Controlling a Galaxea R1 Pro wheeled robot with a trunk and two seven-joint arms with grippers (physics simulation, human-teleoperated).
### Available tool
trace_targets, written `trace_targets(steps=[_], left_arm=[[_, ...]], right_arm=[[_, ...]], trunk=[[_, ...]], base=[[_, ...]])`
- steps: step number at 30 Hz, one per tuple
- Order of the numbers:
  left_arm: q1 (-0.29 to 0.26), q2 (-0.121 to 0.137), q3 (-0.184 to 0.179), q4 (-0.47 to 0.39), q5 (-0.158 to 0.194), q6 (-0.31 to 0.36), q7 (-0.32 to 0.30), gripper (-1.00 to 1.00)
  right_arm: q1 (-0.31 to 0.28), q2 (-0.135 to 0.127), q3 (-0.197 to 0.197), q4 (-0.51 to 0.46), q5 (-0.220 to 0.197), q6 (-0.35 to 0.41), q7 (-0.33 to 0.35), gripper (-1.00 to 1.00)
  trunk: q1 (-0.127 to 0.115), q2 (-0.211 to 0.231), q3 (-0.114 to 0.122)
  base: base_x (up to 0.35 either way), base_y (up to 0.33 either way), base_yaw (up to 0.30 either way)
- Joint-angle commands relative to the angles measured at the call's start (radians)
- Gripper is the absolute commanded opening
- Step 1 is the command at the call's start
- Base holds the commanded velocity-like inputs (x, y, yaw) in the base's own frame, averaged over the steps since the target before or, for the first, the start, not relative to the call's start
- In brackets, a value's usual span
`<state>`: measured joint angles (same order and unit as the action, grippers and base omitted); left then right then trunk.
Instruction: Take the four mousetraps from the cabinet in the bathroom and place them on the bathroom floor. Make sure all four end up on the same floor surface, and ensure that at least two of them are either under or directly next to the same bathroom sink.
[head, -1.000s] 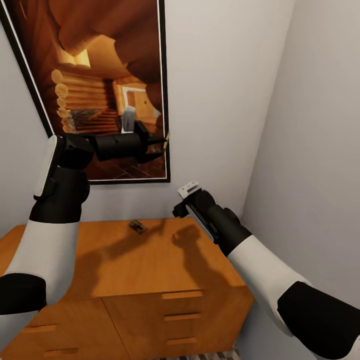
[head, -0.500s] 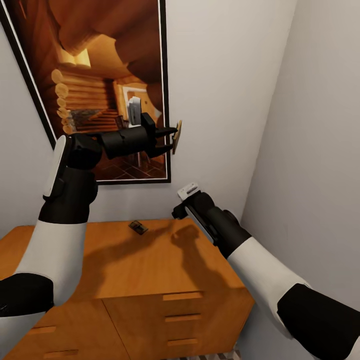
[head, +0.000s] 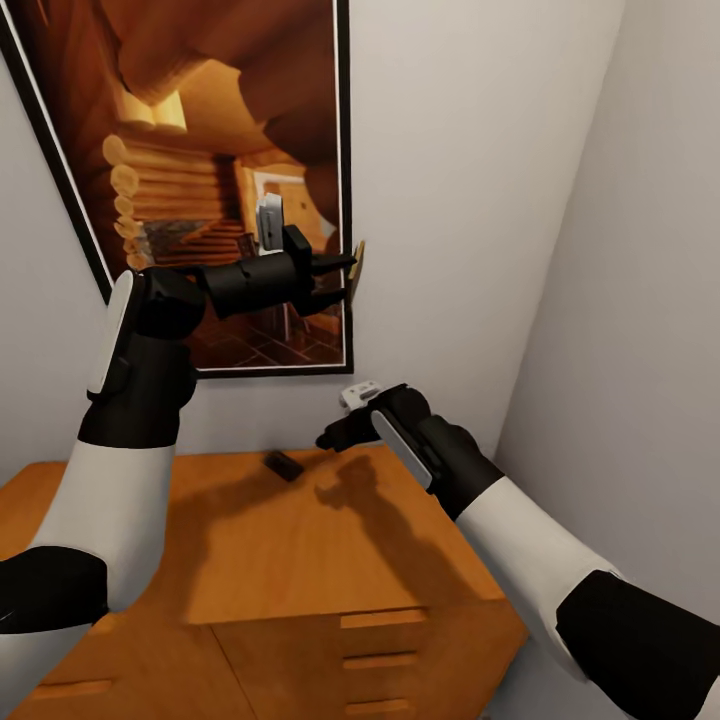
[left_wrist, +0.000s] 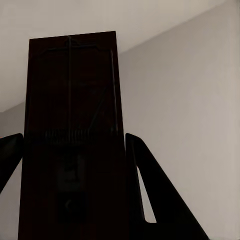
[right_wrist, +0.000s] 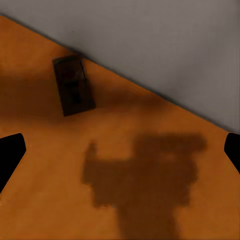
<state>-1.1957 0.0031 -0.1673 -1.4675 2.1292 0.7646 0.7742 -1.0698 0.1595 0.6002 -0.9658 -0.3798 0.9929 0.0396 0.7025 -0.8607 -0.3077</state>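
Head view: framed log-cabin picture behind raised left gripper, closed on upright tan mousetrap | right gripper spread wide, empty, above cabinet top | second mousetrap, dark, flat, just beyond fingertips by wall

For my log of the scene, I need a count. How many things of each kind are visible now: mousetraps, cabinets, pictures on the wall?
Mousetraps: 2, one in the left gripper at, one on the cabinet top.
Cabinets: 1.
Wall pictures: 1.
Total: 4.
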Motion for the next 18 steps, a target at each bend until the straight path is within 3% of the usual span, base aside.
trace_targets(steps=[1,9,18], left_arm=[[-0.001,0.000,0.000,-0.001,0.008,0.001,0.008,-1.00],[0.001,0.001,0.002,-0.001,0.008,0.024,0.008,-1.00],[0.002,0.000,0.001,-0.001,0.008,0.027,0.008,-1.00]], right_arm=[[-0.001,-0.001,0.000,0.000,0.003,0.004,0.012,1.00],[-0.001,-0.004,0.000,-0.001,0.002,0.006,0.117,1.00],[-0.001,-0.003,0.000,0.001,0.000,0.004,0.133,1.00]], trunk=[[0.000,-0.001,-0.001],[0.000,-0.001,-0.001],[0.000,-0.001,-0.001]], base=[[0.059,0.044,0.000],[0.020,0.014,0.000],[0.185,0.139,0.000]])
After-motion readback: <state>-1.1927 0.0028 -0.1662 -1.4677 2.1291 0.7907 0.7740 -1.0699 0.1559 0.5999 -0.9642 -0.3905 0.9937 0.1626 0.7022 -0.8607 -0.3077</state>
